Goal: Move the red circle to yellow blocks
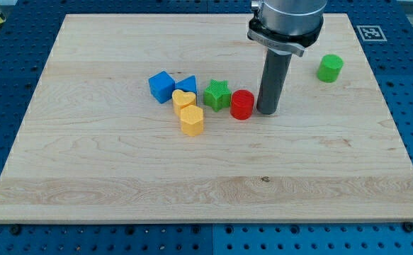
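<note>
My tip (268, 110) is seen set down on the wooden board (121, 177), just beside the red circle (242, 104) on the view's right; whether the two touch cannot be told. The red circle is placed right of the green star (217, 94), with the yellow heart (183, 98) and yellow hexagon (191, 120) found further left, near the blue cube (161, 86) and blue triangle (187, 85). A green cylinder (329, 68) is seen well apart toward the view's top right.

Wooden board (121, 177) carries blue cube (161, 86), blue block (187, 85), yellow heart (183, 99), yellow block (191, 120), green star (217, 94), red circle (242, 105), green cylinder (329, 68).
</note>
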Robot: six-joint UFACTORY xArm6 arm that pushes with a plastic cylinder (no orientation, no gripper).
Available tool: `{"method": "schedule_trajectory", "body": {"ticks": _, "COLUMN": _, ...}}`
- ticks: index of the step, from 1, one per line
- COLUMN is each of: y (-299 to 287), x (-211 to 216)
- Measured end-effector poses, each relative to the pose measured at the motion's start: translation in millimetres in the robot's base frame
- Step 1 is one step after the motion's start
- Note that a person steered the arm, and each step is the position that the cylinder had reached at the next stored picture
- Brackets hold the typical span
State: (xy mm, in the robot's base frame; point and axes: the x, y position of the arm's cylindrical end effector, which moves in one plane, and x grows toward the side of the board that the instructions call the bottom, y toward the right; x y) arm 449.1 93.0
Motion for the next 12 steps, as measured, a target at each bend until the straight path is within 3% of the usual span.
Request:
{"method": "schedule_trajectory", "body": {"ticks": 3, "y": -0.1, "x": -20.6}}
{"method": "schedule_trajectory", "body": {"ticks": 5, "y": -0.1, "x": 0.2}}
{"method": "schedule_trajectory", "body": {"ticks": 12, "y": -13.4, "x": -8.6}}
